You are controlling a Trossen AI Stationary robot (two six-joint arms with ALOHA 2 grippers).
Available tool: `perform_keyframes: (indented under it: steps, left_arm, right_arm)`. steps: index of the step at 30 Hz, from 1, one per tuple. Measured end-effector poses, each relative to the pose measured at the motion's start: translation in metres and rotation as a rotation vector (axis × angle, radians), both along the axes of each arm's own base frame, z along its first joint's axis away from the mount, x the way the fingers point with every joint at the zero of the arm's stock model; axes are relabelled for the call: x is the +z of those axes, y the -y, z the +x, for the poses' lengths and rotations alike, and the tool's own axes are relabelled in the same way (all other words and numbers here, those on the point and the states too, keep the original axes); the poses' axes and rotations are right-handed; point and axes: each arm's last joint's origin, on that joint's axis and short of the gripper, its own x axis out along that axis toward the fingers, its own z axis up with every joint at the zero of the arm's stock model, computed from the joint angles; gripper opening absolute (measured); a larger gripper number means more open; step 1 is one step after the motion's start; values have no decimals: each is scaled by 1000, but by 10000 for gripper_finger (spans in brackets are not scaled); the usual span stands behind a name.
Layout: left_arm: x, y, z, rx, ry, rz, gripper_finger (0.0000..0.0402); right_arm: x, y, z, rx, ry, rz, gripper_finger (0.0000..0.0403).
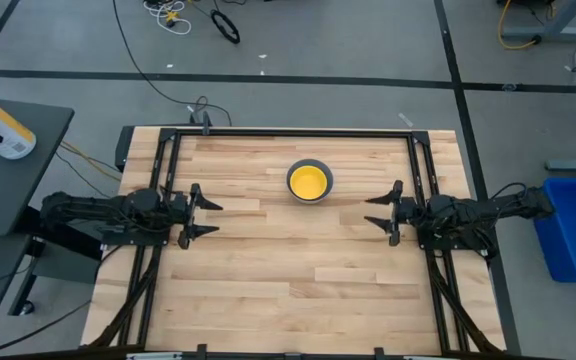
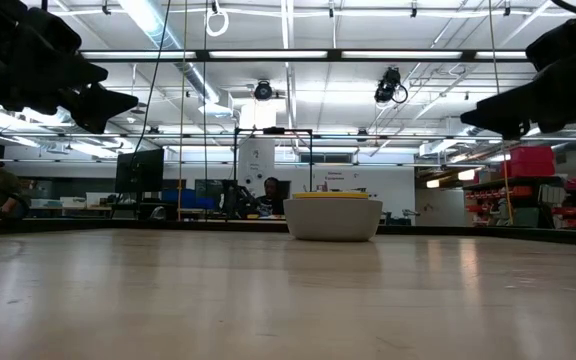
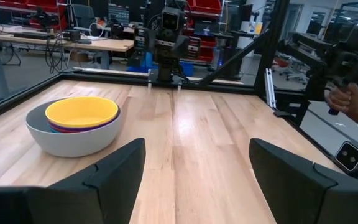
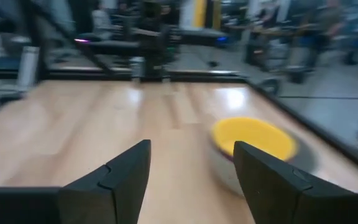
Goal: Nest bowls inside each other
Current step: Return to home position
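All the bowls sit in one stack (image 1: 309,182) on the far half of the counter (image 1: 268,290), about halfway between the two arms. The grey bowl (image 3: 73,142) is the outer shell and the yellow bowl (image 3: 81,111) sits on top inside it. In the left wrist view a thin purplish rim (image 3: 66,129) peeks out between them; I can't really make out the other layers.

The left claw (image 1: 214,219) is by the left side of the counter, well apart from the stack, with its fingers spread and nothing between them. It points in toward the middle, so the stack is ahead of it and off toward the far edge.

The right claw (image 1: 370,211) is pretty much a mirror of that on the right side: spread apart, empty, facing inward, also well clear of the stack.

Both arms lie roughly level across the side rails, and in the low view both claws hang above the counter, not touching it.
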Motion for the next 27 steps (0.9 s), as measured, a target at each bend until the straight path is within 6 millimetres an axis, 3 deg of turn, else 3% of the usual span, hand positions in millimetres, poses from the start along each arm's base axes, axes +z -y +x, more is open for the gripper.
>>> perform_keyframes:
  steps: [6,18,27]
  left_arm:
    - [0,0,0,-1,0,14,294]
    - [1,0,-1,5,-23,-8,294]
    - [1,-1,-1,14,-27,-10,294]
  right_arm:
    - [1,4,-1,-133,5,-55,251]
    - [1,8,-1,-180,6,-45,269]
    - [-3,8,2,-36,-25,23,276]
